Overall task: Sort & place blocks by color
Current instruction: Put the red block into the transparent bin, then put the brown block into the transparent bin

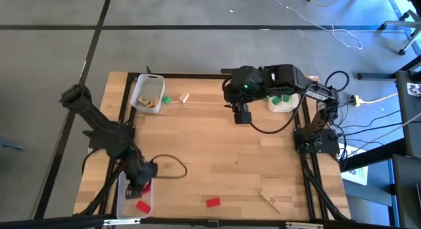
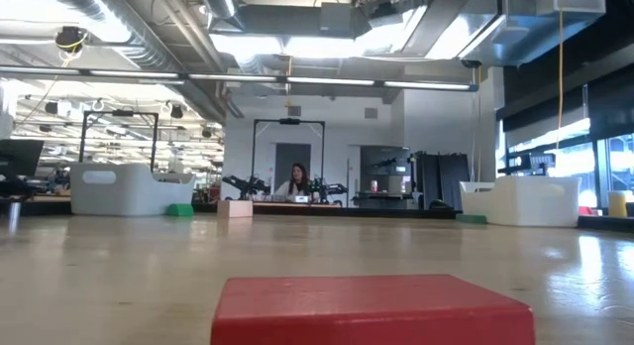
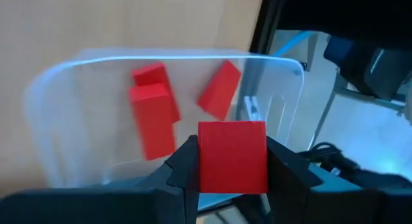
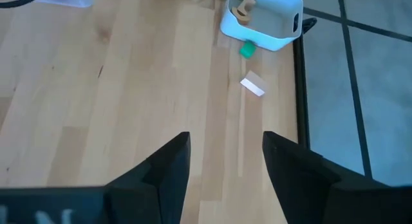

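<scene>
Directly above the clear rectangular plastic bin at the table's near-left corner, a bright red square block was held pinched in the left gripper, three red blocks lying below, while the right gripper was kept spread far off.

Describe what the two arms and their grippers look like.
Both arms are dark, jointed, near black. The left gripper and right gripper each have two blocky, matte dark fingers. A black cable loops beside the left arm; another hangs from the right arm, whose housing shows a green light.
</scene>
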Controlling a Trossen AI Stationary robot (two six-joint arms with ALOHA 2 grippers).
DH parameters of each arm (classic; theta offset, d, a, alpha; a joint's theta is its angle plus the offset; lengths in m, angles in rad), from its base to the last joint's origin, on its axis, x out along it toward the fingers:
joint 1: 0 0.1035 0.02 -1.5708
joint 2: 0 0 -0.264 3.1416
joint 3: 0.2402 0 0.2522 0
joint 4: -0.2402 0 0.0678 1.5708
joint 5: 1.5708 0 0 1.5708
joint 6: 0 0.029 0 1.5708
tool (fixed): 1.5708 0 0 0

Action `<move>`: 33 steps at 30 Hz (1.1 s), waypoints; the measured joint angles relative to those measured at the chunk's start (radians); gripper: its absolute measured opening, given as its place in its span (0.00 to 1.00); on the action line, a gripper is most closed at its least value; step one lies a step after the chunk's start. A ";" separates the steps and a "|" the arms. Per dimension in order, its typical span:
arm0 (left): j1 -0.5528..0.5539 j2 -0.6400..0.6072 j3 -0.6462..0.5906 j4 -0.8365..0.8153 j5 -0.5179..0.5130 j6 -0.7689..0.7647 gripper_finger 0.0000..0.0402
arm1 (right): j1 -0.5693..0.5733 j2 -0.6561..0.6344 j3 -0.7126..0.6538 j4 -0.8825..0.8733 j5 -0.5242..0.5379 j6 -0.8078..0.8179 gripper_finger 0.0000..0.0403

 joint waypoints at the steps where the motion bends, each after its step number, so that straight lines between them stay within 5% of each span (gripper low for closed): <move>1: -0.014 0.022 0.000 0.024 0.000 -0.026 0.30 | 0.000 0.000 0.000 0.001 0.001 -0.001 0.49; 13: -0.083 0.246 0.000 0.233 0.015 -0.176 0.30 | 0.000 0.000 0.000 0.007 0.001 -0.023 0.49; 22: -0.083 0.278 0.000 0.233 -0.002 -0.177 0.47 | 0.000 0.000 0.000 0.007 0.001 -0.019 0.49; 33: -0.083 0.263 0.000 0.217 -0.059 -0.176 0.49 | 0.000 0.000 0.000 0.006 0.000 0.034 0.49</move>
